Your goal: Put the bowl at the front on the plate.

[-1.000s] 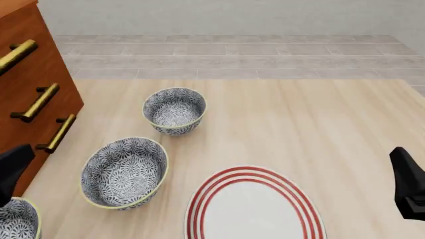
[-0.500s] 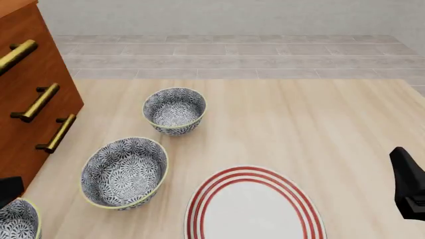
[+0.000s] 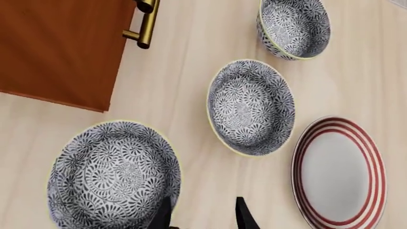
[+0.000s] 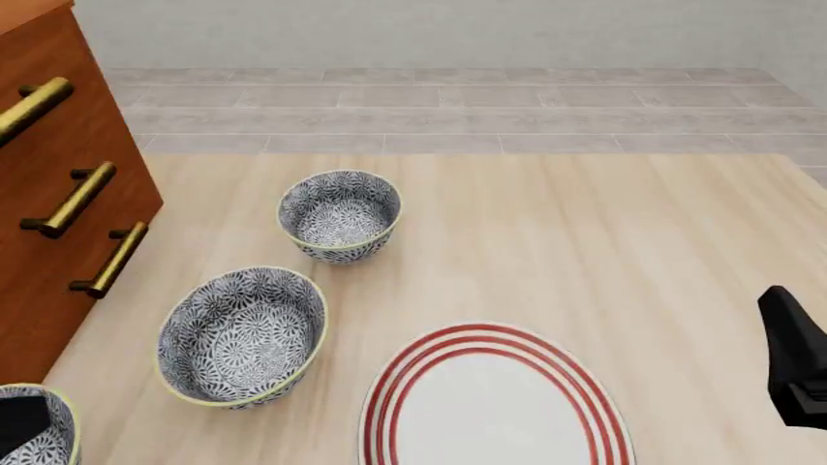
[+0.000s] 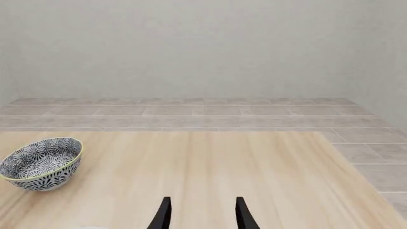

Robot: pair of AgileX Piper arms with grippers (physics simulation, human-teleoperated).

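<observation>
Left wrist view puts me right over the bowl (image 3: 114,174), the nearest of three patterned bowls, sitting upright on the pale wooden counter (image 3: 184,95) close to the corner of the brown cabinet (image 3: 60,47). The left end effector (image 3: 202,212) hangs above it with its two dark fingers spread apart, one finger over the bowl's yellowish rim and the other outside it, holding nothing. From the front view the same bowl (image 4: 37,426) is only a sliver at the lower left corner, with a dark piece of the left arm over it. Next along sits the middle bowl (image 4: 242,336), then the far bowl (image 4: 339,215), all in a slanting row and apart from one another. The plate (image 4: 498,402) with its red rings lies flat just beside the middle bowl, toward the right, with nothing on it. The right end effector (image 5: 201,212) looks out over bare counter toward the far bowl (image 5: 41,163), its fingers also parted and empty; its arm shows as a dark shape at the right edge of the front view. As I read it, the task has barely begun: the approach looks nearly lined up for a rim pinch, but the bowl is not yet gripped, lifted or carried, so closing on the rim, raising it past the middle bowl and setting it onto the plate all remain.
</observation>
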